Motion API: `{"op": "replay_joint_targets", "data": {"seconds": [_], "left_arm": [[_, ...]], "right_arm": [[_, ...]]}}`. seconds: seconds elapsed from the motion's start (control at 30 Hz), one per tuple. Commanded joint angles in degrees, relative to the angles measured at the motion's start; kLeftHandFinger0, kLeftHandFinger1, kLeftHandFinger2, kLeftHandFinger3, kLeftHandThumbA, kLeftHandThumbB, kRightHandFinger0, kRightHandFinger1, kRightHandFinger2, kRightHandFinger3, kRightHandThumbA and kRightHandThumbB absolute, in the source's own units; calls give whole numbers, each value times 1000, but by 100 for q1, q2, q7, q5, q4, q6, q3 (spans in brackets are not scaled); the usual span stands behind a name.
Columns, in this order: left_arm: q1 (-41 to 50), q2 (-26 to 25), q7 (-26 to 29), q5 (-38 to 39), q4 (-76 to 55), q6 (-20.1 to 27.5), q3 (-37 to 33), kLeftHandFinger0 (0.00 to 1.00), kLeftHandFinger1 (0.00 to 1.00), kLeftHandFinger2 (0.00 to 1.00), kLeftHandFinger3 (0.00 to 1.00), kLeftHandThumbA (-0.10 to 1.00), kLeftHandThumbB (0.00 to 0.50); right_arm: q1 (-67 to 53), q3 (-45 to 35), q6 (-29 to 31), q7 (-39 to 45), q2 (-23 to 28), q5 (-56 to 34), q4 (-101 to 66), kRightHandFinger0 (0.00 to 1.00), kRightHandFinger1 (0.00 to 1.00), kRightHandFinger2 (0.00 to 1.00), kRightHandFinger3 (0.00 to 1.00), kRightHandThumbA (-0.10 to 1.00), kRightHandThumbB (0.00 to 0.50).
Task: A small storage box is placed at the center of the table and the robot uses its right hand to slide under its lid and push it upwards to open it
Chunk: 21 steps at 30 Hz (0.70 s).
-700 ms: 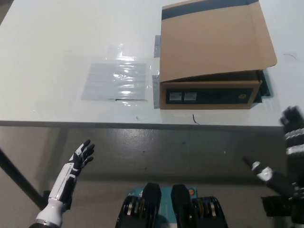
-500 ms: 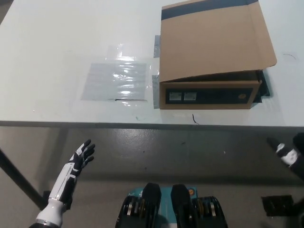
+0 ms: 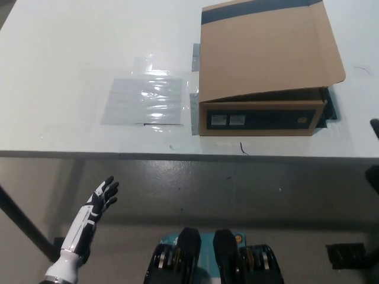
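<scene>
Storage box [image 3: 263, 118] sits on the table [image 3: 65, 65], right of centre near the front edge; its lid [image 3: 266, 50] lies tilted, front lip slightly raised, not opened. Plastic sheet [image 3: 145, 100] lies just left of it. Of the right hand [image 3: 373, 171] we see only dark slivers at the right edge; we cannot tell its state. Left hand [image 3: 102, 196] rests below the table, fingers apart. Risk: approaching from the side, the hand shoves the light box instead of entering under the lip.
</scene>
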<state>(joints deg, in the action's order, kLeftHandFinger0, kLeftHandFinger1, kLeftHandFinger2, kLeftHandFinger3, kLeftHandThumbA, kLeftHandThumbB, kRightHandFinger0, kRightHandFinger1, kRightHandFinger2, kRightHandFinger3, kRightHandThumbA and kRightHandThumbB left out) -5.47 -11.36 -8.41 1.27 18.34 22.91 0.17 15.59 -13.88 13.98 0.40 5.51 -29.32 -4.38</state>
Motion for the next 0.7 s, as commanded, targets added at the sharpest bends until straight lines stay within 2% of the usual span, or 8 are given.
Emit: {"op": "replay_joint_targets", "data": {"seconds": [0.0, 0.03, 0.1, 0.17, 0.43, 0.57, 0.67], "left_arm": [[-35, -42, -49, -44, -136, 278, -44, 1000, 1000, 1000, 1000, 1000, 500], [-14, -23, -38, -63, -150, 269, -54, 1000, 1000, 1000, 1000, 1000, 500], [-11, -3, -22, -82, -154, 236, -64, 1000, 1000, 1000, 1000, 1000, 500], [-9, -29, -64, -61, -190, 191, -81, 1000, 1000, 1000, 1000, 1000, 500], [-111, -38, -49, -90, -165, 208, -98, 1000, 1000, 1000, 1000, 1000, 500], [-143, -49, -62, -93, -188, 155, -102, 1000, 1000, 1000, 1000, 1000, 500], [-145, -62, -62, -116, -182, 183, -107, 1000, 1000, 1000, 1000, 1000, 500]], "right_arm": [[524, -220, -286, 244, 62, -938, 380, 1000, 1000, 1000, 1000, 1000, 215], [609, -258, -319, 264, 65, -973, 540, 1000, 1000, 1000, 1000, 1000, 240], [690, -297, -344, 298, 75, -1009, 662, 1000, 1000, 1000, 1000, 1000, 248], [853, -354, -424, 284, 29, -1123, 832, 1000, 1000, 1000, 1000, 1000, 284], [1216, -449, -548, 181, -64, -1109, 1144, 1000, 1000, 1000, 1000, 1000, 266], [1378, -498, -652, 243, -128, -1316, 1311, 1000, 1000, 1000, 1000, 1000, 297], [1460, -582, -805, 190, -237, -1531, 1362, 1000, 1000, 1000, 1000, 1000, 287]]}}
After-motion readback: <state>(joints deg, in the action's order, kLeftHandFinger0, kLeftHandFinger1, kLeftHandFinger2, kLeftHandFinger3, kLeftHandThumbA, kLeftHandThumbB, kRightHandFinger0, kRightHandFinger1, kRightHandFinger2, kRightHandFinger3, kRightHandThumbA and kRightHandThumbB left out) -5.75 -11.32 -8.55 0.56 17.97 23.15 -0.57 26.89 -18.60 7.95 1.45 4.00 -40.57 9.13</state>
